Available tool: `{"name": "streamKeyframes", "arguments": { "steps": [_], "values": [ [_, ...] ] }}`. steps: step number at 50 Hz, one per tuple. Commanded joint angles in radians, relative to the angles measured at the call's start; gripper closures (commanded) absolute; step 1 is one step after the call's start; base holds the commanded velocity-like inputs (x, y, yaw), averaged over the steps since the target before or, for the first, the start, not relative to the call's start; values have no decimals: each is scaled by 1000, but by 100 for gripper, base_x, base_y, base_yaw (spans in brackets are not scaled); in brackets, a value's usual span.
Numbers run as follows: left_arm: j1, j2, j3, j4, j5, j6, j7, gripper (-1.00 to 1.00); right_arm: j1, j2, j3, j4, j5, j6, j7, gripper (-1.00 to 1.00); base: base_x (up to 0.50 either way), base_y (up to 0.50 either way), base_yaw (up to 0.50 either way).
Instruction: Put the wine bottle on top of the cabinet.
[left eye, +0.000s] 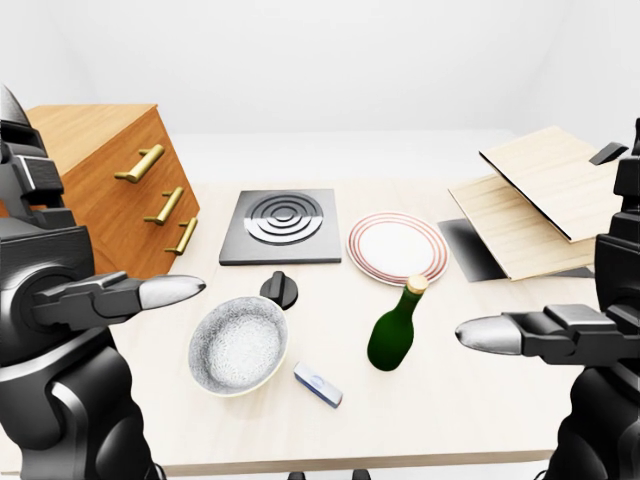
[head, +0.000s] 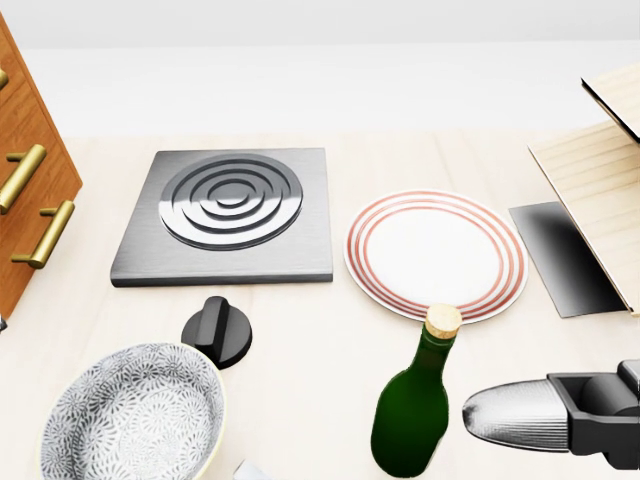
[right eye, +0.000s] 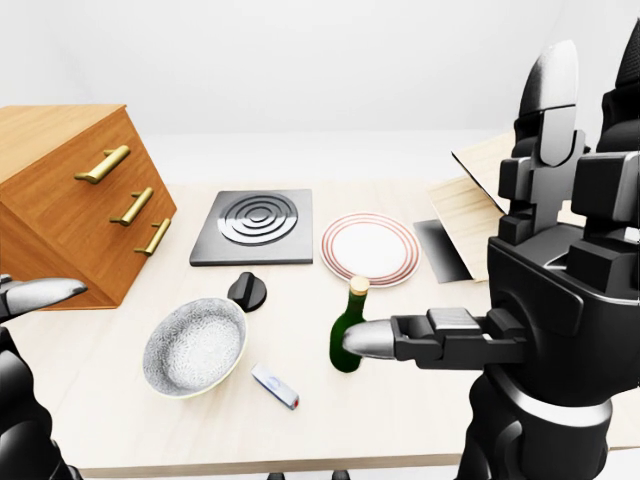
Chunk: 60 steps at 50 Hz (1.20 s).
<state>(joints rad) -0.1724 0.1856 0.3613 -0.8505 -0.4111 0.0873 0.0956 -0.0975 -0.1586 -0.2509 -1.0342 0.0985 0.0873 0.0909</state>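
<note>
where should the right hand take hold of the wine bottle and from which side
Probably round the wide lower body of the wine bottle, not the thin corked neck. It stands upright on the table, and the right hand is open, level with it on the view's right, with nothing between them. The bowl and the small box lie to the bottle's left, so come in sideways from the right.

The wine bottle (right eye: 347, 341) is standing upright on the light table (right eye: 330, 425), its cork pointing up, just below the striped plate (right eye: 369, 249). The right hand (right eye: 520, 300) is filling the view's right side, fingers spread open, one fingertip (right eye: 362, 340) overlapping the bottle's body. The patterned bowl (right eye: 194, 347) is sitting left of the bottle, and the wooden cabinet (right eye: 72, 196) is resting at the far left
</note>
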Motion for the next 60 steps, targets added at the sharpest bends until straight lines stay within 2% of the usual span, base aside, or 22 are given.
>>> {"name": "streamKeyframes", "arguments": {
  "steps": [1, 2, 4, 10, 20, 25, 30, 37, 44, 45, 53, 57, 60],
  "values": [
    [-1, 7, 6, -3, -12, 0, 10, -100, 1, -10, -19, -13, 26, 0, -16, -100, 0, 0, 0],
    [0, 6, 3, -2, -8, 0, 11, -100, 2, -13, -17, -13, 25, 0, -16, -100, 0, 0, 0],
    [0, 5, -1, -2, -5, 0, 12, -100, 17, -44, 32, -13, -75, 0, -5, -100, 0, 0, 0],
    [-3, 3, -6, 11, 1, 0, 11, -100, 11, 4, 43, -13, -184, 0, 72, -100, 0, 45, 0],
    [18, -8, -16, 24, 21, 0, -5, -100, 21, 55, 39, -13, -231, 0, 124, -100, 0, 50, 0],
    [17, -11, -15, 26, 22, 0, -6, -100, 6, 74, 24, -12, -189, 0, 108, -100, 0, 9, 0],
    [22, -17, -21, 34, 32, 0, -15, -100, 21, 57, 24, -13, -168, 0, 110, -100, 0, 0, 0],
    [20, -18, -24, 37, 34, 0, -16, -100, 31, 39, 7, -13, -131, 0, 98, -100, 45, 12, 0],
    [25, -22, -29, 38, 44, 0, -21, -100, 40, 55, 11, -2, -135, 0, 103, -100, 50, 15, 0],
    [24, -22, -28, 37, 43, 0, -21, -100, 36, 70, 1, 2, -120, 0, 104, -100, 0, 0, 0],
    [28, -25, -32, 50, 48, 0, -24, -100, 46, 55, -37, -13, -38, 0, 81, -100, 0, 0, 0],
    [26, -23, -28, 56, 48, 0, -26, -100, 115, -2, -76, -13, 89, 0, 14, -100, 0, 0, 0],
    [28, -21, -22, 65, 48, 0, -30, -100, 202, -97, -117, -13, 250, 0, -91, -100, 0, 0, 0]
  ]
}}
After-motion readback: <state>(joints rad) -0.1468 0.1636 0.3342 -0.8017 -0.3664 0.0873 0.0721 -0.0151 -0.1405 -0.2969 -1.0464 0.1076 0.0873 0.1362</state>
